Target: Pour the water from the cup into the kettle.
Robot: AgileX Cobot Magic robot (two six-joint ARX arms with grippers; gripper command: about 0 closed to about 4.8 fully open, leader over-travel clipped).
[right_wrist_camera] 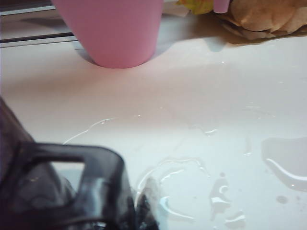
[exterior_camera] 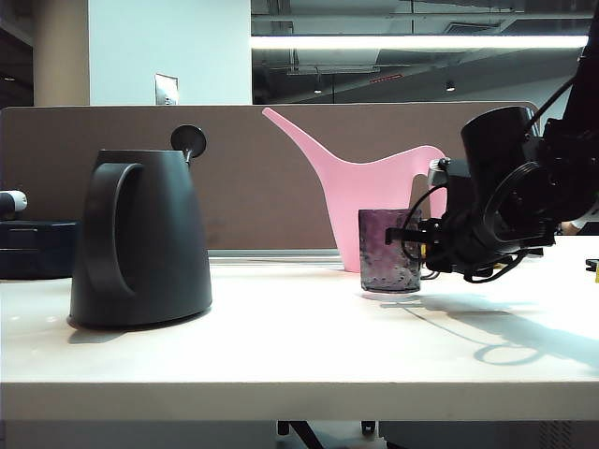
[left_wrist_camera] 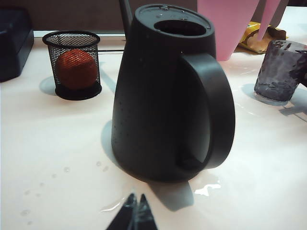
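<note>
The black kettle (exterior_camera: 140, 238) stands on the left of the table, its top hole open (left_wrist_camera: 182, 28). The small purple-grey cup (exterior_camera: 388, 251) stands upright at or just above the tabletop, right of centre, and shows in the left wrist view (left_wrist_camera: 280, 69). My right gripper (exterior_camera: 412, 236) reaches in from the right at the cup's side. In its wrist view the jaws (right_wrist_camera: 144, 211) are shut against the cup's dark loop handle (right_wrist_camera: 100, 163). My left gripper (left_wrist_camera: 136, 201) hangs shut and empty just in front of the kettle's handle side.
A pink watering can (exterior_camera: 374, 187) stands right behind the cup. A black mesh holder with an orange ball (left_wrist_camera: 72, 64) sits behind the kettle, with a dark box (exterior_camera: 37, 248) at the far left. Puddles (right_wrist_camera: 288, 163) lie on the table. A crumpled bag (right_wrist_camera: 264, 17) lies at the back right.
</note>
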